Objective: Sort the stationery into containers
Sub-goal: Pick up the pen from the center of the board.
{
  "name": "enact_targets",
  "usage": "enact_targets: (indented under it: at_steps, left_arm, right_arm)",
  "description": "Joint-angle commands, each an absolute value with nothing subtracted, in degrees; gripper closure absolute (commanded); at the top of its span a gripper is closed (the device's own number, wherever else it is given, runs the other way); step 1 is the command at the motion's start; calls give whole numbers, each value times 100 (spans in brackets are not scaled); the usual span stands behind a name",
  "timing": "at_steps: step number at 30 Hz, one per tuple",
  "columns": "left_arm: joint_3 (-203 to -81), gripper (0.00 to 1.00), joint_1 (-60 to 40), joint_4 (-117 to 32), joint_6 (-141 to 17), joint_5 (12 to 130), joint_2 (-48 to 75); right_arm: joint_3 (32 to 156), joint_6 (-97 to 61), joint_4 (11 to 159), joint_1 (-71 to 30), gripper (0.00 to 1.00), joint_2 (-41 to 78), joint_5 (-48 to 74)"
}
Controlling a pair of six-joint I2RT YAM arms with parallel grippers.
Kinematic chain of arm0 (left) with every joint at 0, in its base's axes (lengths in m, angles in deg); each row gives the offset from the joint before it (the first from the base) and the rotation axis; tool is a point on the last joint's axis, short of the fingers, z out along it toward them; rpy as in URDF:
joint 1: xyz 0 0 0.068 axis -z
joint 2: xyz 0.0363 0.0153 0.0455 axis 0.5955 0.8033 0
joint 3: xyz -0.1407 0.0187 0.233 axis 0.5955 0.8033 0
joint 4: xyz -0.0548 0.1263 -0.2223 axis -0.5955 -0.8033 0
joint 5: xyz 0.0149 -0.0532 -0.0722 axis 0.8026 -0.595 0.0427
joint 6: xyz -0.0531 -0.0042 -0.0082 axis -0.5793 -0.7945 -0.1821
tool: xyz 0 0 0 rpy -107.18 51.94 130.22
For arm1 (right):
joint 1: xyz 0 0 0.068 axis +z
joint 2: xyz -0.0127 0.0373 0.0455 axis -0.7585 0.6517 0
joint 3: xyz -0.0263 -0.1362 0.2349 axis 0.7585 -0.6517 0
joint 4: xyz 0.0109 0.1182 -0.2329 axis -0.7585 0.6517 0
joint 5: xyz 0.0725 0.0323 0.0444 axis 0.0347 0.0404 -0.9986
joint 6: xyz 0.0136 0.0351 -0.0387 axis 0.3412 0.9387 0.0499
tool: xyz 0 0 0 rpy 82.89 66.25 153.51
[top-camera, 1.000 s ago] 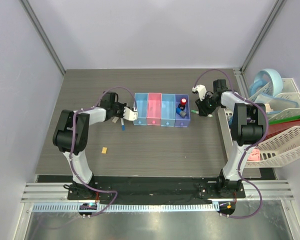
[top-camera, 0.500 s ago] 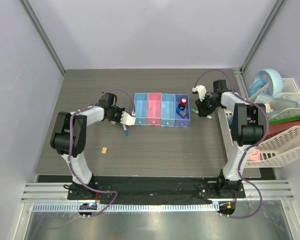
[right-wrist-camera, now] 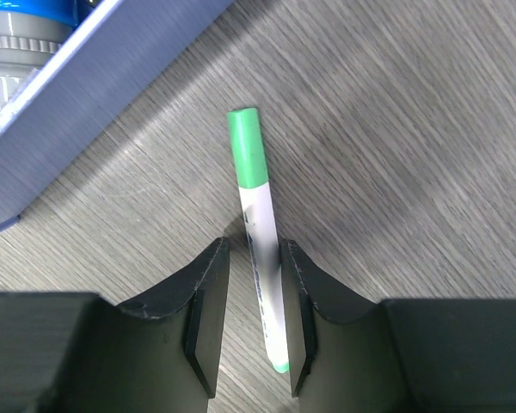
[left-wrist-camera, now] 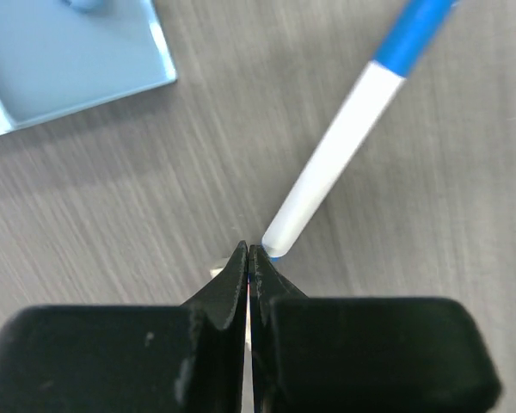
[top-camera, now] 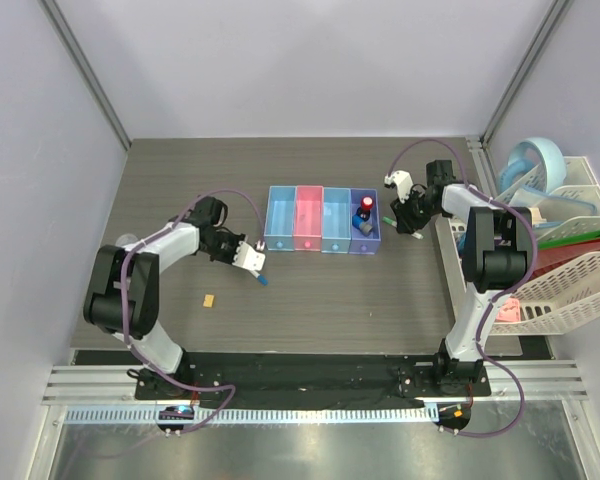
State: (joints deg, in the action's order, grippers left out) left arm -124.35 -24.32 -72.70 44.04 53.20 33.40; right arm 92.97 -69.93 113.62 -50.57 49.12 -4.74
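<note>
The four joined bins [top-camera: 308, 217] stand mid-table. A red-capped black bottle [top-camera: 366, 204] stands in the darker blue bin [top-camera: 372, 236]. My left gripper [top-camera: 253, 263] is shut, just left of the bins. In the left wrist view its tips [left-wrist-camera: 250, 249] touch the white end of the blue-capped pen [left-wrist-camera: 335, 163], which lies on the table [top-camera: 263, 280]. My right gripper [top-camera: 414, 226] is open, right of the bins. Its jaws [right-wrist-camera: 252, 248] straddle the green-tipped pen [right-wrist-camera: 260, 224] lying on the table. A tan block [top-camera: 210, 299] lies near the front left.
A white rack [top-camera: 580, 270] with folders stands off the table's right edge, with a pink item [top-camera: 510, 310] at its near end and a light blue round object [top-camera: 536, 165] behind it. The darker blue bin's wall [right-wrist-camera: 86, 112] is close to the green pen.
My left gripper has swung back from the bins toward the near side, and the blue-capped pen has shifted that way with it. The right arm has barely moved.
</note>
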Motion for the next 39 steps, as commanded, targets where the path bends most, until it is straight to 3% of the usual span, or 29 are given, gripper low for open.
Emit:
enact_targets:
  at_steps: [1,3,5,6,7,13,17,21,24,32,39]
  left_arm:
    - [-12283,100,-2451,-7421,4202,4902,2867]
    - [-12318,100,-2451,-7202,3841,4752,2752]
    - [-12423,94,-2451,-7209,3718,4515,2647]
    - [-12467,82,-2451,-7244,3717,4427,2620]
    - [-12520,60,-2451,-7427,3726,4373,2611]
    - [-12880,33,-2398,-8744,4472,4469,2848]
    - [-13038,32,-2328,-9194,4737,4689,3182]
    - [-13170,32,-2240,-9512,4790,4803,3393]
    - [-13153,33,-2170,-9503,4790,4918,3499]
    - [-13056,37,-2091,-9354,4764,5199,3736]
    - [-13047,57,-1950,-9125,4562,5357,4052]
  right_arm:
    - [9084,-6906,11889,-5030,64,4867,-544]
    - [9084,-6905,11889,-5030,64,4884,-535]
    - [9084,-6897,11906,-5030,64,4893,-518]
    - [9084,-6897,11906,-5030,64,4876,-509]
    - [9076,-6897,11924,-5030,64,4875,-509]
    - [9041,-6906,11933,-5030,64,4875,-526]
    - [9041,-6906,11933,-5030,67,4937,-509]
    - [9076,-6879,11941,-5030,91,4998,-482]
    - [9084,-6862,11941,-5030,99,5007,-482]
    - [9198,-6800,11950,-5030,99,4806,-465]
    - [9506,-6712,12213,-5021,99,4244,-719]
